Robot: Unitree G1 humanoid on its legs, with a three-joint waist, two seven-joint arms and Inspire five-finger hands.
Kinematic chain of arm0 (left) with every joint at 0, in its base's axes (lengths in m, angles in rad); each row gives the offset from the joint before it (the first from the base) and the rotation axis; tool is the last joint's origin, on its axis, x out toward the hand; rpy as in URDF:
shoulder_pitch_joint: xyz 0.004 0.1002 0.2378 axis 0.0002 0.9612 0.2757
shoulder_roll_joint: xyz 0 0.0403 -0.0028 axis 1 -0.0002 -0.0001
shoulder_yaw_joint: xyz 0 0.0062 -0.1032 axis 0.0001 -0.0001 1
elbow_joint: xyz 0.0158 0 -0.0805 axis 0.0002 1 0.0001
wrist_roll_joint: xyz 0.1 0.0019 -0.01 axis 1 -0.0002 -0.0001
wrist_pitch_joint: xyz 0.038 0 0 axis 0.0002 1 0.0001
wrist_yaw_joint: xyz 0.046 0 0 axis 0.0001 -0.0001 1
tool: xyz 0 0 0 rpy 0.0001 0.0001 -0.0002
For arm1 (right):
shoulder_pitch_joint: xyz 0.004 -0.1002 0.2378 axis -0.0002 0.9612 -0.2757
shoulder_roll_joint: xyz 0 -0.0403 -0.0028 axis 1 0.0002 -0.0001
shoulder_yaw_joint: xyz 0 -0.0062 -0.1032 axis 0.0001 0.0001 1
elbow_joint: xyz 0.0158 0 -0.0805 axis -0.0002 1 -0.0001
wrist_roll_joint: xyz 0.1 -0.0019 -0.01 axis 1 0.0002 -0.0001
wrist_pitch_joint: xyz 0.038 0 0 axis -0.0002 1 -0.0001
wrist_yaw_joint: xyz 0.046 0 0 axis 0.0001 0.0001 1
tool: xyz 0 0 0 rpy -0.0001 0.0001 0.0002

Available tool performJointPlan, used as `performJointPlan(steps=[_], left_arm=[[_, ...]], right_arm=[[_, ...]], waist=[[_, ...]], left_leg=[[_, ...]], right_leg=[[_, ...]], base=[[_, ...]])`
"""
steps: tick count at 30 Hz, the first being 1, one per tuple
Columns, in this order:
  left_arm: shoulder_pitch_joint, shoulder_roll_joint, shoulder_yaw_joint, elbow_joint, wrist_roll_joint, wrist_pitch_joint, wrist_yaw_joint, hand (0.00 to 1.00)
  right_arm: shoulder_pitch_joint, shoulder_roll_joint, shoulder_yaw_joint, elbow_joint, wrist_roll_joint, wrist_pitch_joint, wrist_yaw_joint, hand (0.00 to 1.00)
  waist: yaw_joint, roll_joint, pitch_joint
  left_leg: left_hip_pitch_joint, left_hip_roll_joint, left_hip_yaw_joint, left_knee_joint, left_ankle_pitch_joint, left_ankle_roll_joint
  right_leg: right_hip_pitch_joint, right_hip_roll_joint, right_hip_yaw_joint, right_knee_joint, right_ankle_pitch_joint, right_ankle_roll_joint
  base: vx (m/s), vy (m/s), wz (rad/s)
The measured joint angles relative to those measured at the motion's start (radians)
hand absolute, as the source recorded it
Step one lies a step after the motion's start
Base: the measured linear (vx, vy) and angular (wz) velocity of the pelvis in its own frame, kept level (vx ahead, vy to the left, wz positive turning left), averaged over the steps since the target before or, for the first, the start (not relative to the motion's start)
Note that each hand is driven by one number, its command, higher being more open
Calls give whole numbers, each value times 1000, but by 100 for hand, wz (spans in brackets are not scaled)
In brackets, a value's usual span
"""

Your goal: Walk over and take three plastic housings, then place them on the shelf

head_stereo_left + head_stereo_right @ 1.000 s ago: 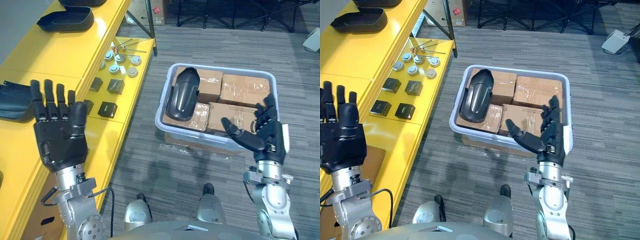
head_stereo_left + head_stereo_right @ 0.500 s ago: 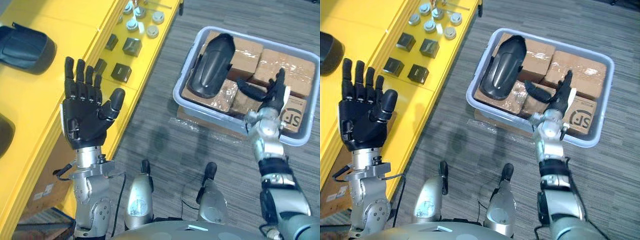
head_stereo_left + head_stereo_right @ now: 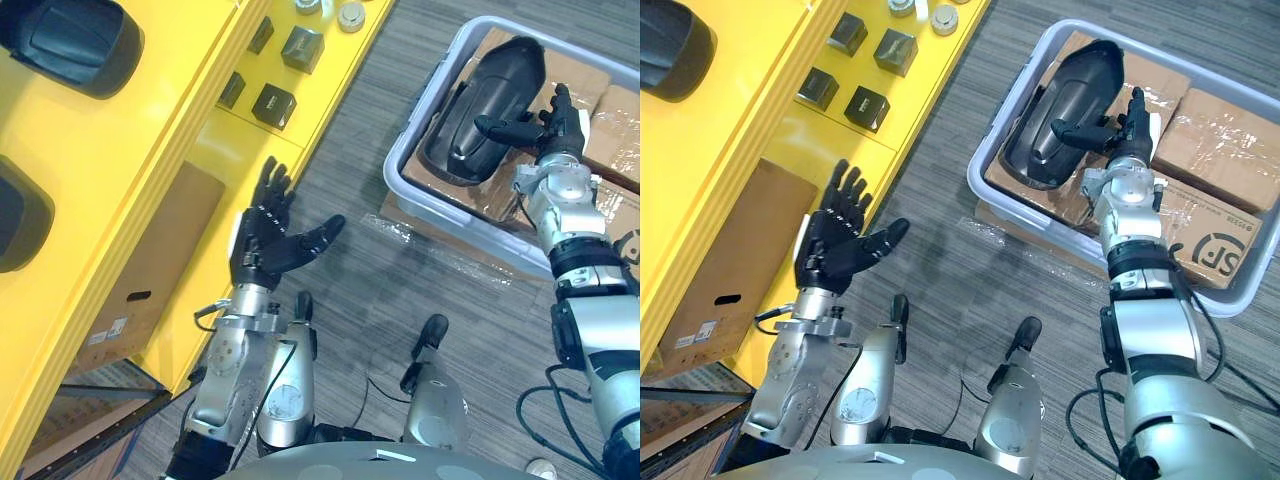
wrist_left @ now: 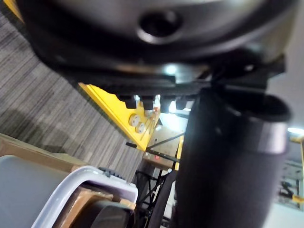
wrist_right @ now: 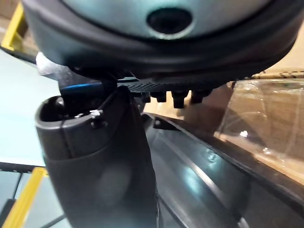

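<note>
The step in hand, judging by the pose, is taking the last housing. The glossy black moulded plastic housing (image 3: pixel 1065 90) lies inside the pale grey plastic tub (image 3: pixel 1040 218), at the tub's end nearer the yellow shelf (image 3: pixel 120 170). It rests on the tub's load of brown cardboard boxes wrapped in clear film (image 3: pixel 1215 135). The right hand (image 3: pixel 1128 128) hovers over the housing inside the tub, its fingers released and its thumb spread across the shell, grasping nothing. A good grasp would likely mean lowering until thumb and fingers straddle the shell's narrow width, then closing firmly, since the smooth curved plastic may slip. The left hand (image 3: pixel 835 245) hangs well apart from the tub, fingers released and empty. Two more black housings (image 3: pixel 65 40) (image 3: pixel 20 215) sit on the shelf, far from the tub.
</note>
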Motion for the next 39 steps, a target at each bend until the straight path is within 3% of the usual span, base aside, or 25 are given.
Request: performJointPlan(steps=[12, 19, 24, 28, 30, 36, 39], left_arm=[[-350, 6, -157, 136, 116, 18, -1, 100], [-383, 28, -154, 139, 73, 54, -12, 100], [-434, 33, -161, 248, 7, 170, -19, 100], [-514, 30, -171, 436, -180, 328, -9, 100], [-546, 31, -168, 514, -249, 365, -1, 100], [-670, 30, -104, 562, -324, 381, 27, 100], [-748, 31, -51, 586, -400, 376, 32, 100]], right_arm=[[-179, -8, -22, 152, -169, 243, -38, 0], [-212, -2, -23, 147, -241, 258, -57, 0], [-218, 33, -19, 155, -245, 261, -97, 0], [-217, 69, -17, 157, -280, 229, -128, 0], [-217, 94, 15, 147, -287, 201, -151, 0], [-216, 121, 81, 65, -384, 196, -192, 0], [-218, 125, 102, 14, -440, 165, -218, 0]], waist=[[-14, 17, 8], [-20, 20, 7], [-32, 20, 6], [-46, 20, 7], [-59, 19, 7], [-84, 12, 11], [-97, 2, 17]], left_leg=[[-22, 3, 6, 10, 19, -1], [19, 5, 30, -43, 44, -1], [47, 5, 45, -77, 62, -2], [55, 5, 55, -91, 72, -4], [55, 6, 65, -91, 73, -4], [55, 10, 87, -89, 74, -5], [57, 15, 108, -89, 74, -5]], right_leg=[[-53, -7, 9, 61, -14, -20], [-60, -9, 31, 76, -16, -23], [-64, -10, 40, 89, -22, -31], [-68, -10, 50, 89, -22, -32], [-77, -9, 61, 89, -22, -32], [-95, -4, 90, 88, -11, -33], [-102, 3, 110, 74, 5, -36]], base=[[-48, 6, -3], [17, -7, -7], [-3, -6, -6], [-33, -8, -5], [-38, -1, -14], [-23, 3, -13], [-12, 12, -17]])
